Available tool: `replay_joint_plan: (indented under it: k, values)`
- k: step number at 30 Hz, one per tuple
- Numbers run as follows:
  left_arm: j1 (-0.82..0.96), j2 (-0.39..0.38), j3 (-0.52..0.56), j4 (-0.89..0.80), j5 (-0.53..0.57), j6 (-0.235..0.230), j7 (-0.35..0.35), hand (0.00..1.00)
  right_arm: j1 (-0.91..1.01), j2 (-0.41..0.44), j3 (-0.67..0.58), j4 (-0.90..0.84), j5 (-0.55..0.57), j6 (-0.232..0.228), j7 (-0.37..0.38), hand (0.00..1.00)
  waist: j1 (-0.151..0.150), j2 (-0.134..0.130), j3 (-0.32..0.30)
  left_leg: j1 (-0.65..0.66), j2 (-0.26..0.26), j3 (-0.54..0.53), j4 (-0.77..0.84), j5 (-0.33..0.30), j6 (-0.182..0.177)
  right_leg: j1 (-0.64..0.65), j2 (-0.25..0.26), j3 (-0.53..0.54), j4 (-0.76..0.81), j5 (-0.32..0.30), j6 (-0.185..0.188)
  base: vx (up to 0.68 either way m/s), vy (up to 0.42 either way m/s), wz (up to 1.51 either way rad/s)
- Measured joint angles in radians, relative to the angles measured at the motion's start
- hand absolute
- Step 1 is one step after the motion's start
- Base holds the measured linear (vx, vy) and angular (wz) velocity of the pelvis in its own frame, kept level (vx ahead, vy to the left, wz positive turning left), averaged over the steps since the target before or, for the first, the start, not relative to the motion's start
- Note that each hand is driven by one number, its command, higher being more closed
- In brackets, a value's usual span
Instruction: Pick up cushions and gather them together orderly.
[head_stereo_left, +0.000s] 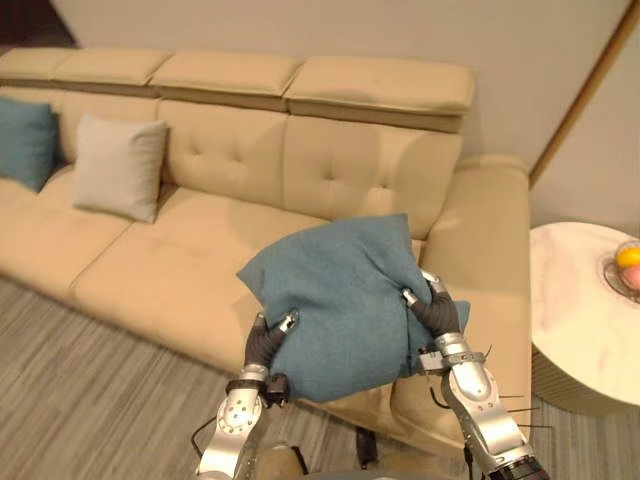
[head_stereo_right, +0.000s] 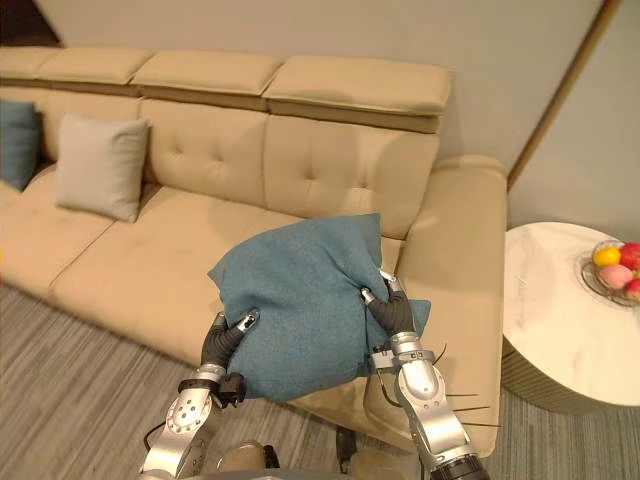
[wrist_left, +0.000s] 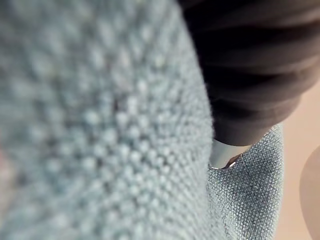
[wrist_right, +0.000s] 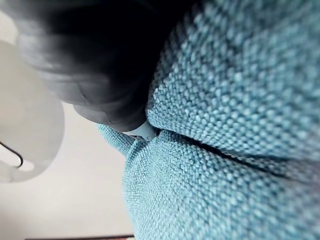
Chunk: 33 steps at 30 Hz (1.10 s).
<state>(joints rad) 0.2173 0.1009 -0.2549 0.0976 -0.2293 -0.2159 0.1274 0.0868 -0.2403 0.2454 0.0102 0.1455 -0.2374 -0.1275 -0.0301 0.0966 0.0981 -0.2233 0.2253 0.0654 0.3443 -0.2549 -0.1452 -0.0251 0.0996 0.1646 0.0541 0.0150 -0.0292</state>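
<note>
I hold a teal cushion (head_stereo_left: 340, 300) up in front of the beige sofa (head_stereo_left: 200, 260), above its right seat. My left hand (head_stereo_left: 268, 340) grips its lower left side and my right hand (head_stereo_left: 432, 308) grips its right edge, fingers curled into the fabric. The woven teal cloth of the cushion (wrist_left: 110, 130) presses against both wrist cameras, and the cushion (wrist_right: 230, 130) shows its fold in the right wrist view. A beige cushion (head_stereo_left: 120, 166) leans on the sofa back at the left. Beside it at the far left stands another teal cushion (head_stereo_left: 24, 140).
A round white marble side table (head_stereo_left: 580, 320) stands right of the sofa, carrying a wire bowl of fruit (head_stereo_right: 610, 268). Grey striped carpet (head_stereo_left: 90, 390) lies before the sofa. The sofa's right armrest (head_stereo_left: 495, 230) sits just behind my right hand.
</note>
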Motion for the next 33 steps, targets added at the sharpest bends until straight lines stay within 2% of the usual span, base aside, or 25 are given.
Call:
replay_joint_plan:
  k: [1, 2, 3, 5, 7, 8, 13, 16, 18, 21, 22, 23, 27, 30, 32, 33]
  values:
    - [0.002, -0.011, 0.000, 0.000, 0.006, 0.000, -0.001, 1.00, 0.000, -0.002, -0.006, -0.001, 0.000, 0.000, 0.000, 1.00, -0.006, 0.029, -0.001, 0.034, 0.018, 0.004, -0.063, 0.085, 0.023, 0.001, 0.014, 0.022, 0.009, -0.019, 0.021, 0.12, 0.363, -1.13]
    - [-0.001, -0.018, 0.001, 0.000, 0.007, 0.000, -0.003, 1.00, 0.001, 0.005, -0.015, -0.001, -0.001, 0.001, 0.001, 1.00, -0.008, 0.046, 0.005, 0.055, 0.024, 0.015, -0.068, 0.174, 0.001, -0.002, 0.020, 0.045, 0.031, -0.058, 0.033, 0.11, 0.377, -1.12]
    - [0.000, -0.015, 0.007, 0.000, 0.007, 0.000, -0.004, 1.00, 0.005, 0.016, -0.015, -0.002, -0.001, 0.003, 0.001, 1.00, -0.009, 0.031, 0.008, 0.068, 0.018, 0.040, -0.065, 0.161, 0.016, -0.009, 0.009, 0.056, 0.049, -0.070, 0.043, 0.09, 0.355, -1.06]
    - [0.002, 0.003, 0.026, -0.001, 0.007, 0.000, -0.014, 1.00, 0.009, 0.052, -0.011, -0.004, -0.023, 0.003, 0.001, 1.00, -0.003, -0.020, 0.000, 0.104, -0.029, 0.163, -0.104, 0.150, 0.043, -0.069, -0.063, 0.071, 0.103, -0.093, 0.075, 0.08, 0.287, -1.04]
    - [0.016, 0.014, 0.040, -0.006, 0.008, 0.000, -0.015, 1.00, 0.008, 0.070, 0.002, -0.002, -0.034, 0.004, 0.001, 1.00, 0.018, -0.037, 0.000, 0.135, -0.052, 0.252, -0.125, 0.152, 0.061, -0.090, -0.101, 0.052, 0.106, -0.080, 0.090, 0.07, 0.220, -1.11]
    - [0.039, 0.016, 0.052, -0.017, 0.008, 0.000, -0.015, 1.00, 0.007, 0.079, 0.015, 0.001, -0.038, 0.007, 0.002, 1.00, 0.018, -0.038, 0.000, 0.142, -0.062, 0.279, -0.130, 0.150, 0.064, -0.090, -0.118, 0.048, 0.081, -0.062, 0.103, 0.08, 0.202, -0.96]
    - [0.076, 0.022, 0.068, -0.049, 0.023, 0.000, -0.016, 1.00, 0.003, 0.081, 0.043, 0.009, -0.045, 0.009, 0.003, 1.00, 0.020, -0.039, -0.001, 0.162, -0.078, 0.308, -0.200, 0.156, 0.073, -0.085, -0.137, -0.007, -0.007, 0.004, 0.095, 0.04, 0.054, -0.25]
    - [0.054, 0.021, 0.075, -0.050, 0.043, 0.000, -0.008, 1.00, -0.034, 0.081, 0.043, 0.023, -0.070, 0.009, -0.003, 1.00, 0.019, -0.039, -0.001, 0.139, -0.085, 0.294, -0.237, 0.179, 0.076, -0.093, -0.142, -0.064, -0.058, 0.043, 0.094, 0.01, -0.018, 0.12]
    - [-0.005, 0.019, 0.096, -0.049, 0.052, 0.000, 0.013, 1.00, -0.096, 0.084, 0.043, 0.048, -0.071, 0.009, -0.013, 1.00, 0.020, -0.040, 0.000, 0.085, -0.087, 0.286, -0.243, 0.198, 0.083, -0.142, -0.143, -0.104, -0.066, 0.071, 0.096, -0.08, -0.028, 0.14]
    - [-0.195, 0.026, 0.127, -0.019, 0.056, -0.002, 0.094, 1.00, -0.271, 0.115, 0.033, 0.114, -0.078, 0.009, -0.096, 1.00, 0.028, -0.043, 0.043, -0.014, -0.093, 0.266, -0.237, 0.235, 0.097, -0.220, -0.153, -0.142, -0.081, 0.119, 0.091, -0.15, -0.007, 0.19]
    - [-0.323, 0.043, 0.138, 0.033, 0.055, -0.003, 0.127, 1.00, -0.388, 0.123, 0.015, 0.173, -0.081, 0.009, -0.129, 1.00, 0.044, -0.045, 0.076, -0.059, -0.094, 0.264, -0.224, 0.248, 0.102, -0.256, -0.156, -0.147, -0.086, 0.143, 0.090, -0.29, 0.008, 0.18]
    - [-0.488, 0.089, 0.143, 0.091, 0.054, -0.003, 0.175, 1.00, -0.548, 0.126, -0.010, 0.248, -0.101, 0.010, -0.175, 1.00, 0.051, -0.053, 0.112, -0.132, -0.095, 0.255, -0.199, 0.260, 0.111, -0.304, -0.162, -0.161, -0.100, 0.166, 0.082, -0.37, 0.004, 0.21]
    - [-0.885, 0.205, 0.164, 0.210, 0.048, -0.004, 0.272, 1.00, -0.897, 0.155, -0.117, 0.353, -0.144, 0.030, -0.269, 1.00, 0.081, -0.066, 0.212, -0.250, -0.101, 0.240, -0.184, 0.300, 0.114, -0.395, -0.168, -0.174, -0.137, 0.223, 0.072, -0.24, -0.024, 0.11]
    - [-1.123, 0.266, 0.180, 0.261, 0.049, -0.006, 0.315, 1.00, -1.094, 0.185, -0.206, 0.397, -0.190, 0.030, -0.331, 1.00, 0.079, -0.069, 0.264, -0.308, -0.105, 0.233, -0.191, 0.337, 0.126, -0.445, -0.170, -0.187, -0.152, 0.256, 0.063, -0.17, -0.033, 0.13]
    - [-1.372, 0.295, 0.180, 0.391, 0.050, -0.009, 0.338, 1.00, -1.301, 0.190, -0.279, 0.496, -0.221, 0.032, -0.399, 1.00, 0.073, -0.069, 0.264, -0.375, -0.118, 0.216, -0.214, 0.380, 0.132, -0.516, -0.175, -0.194, -0.152, 0.281, 0.062, -0.15, -0.019, 0.15]
    - [-1.465, 0.300, 0.180, 0.448, 0.050, -0.010, 0.339, 0.00, -1.368, 0.188, -0.302, 0.524, -0.235, 0.032, -0.422, 1.00, 0.065, -0.069, 0.264, -0.389, -0.125, 0.210, -0.243, 0.400, 0.135, -0.539, -0.178, -0.199, -0.153, 0.285, 0.062, -0.08, 0.005, 0.16]
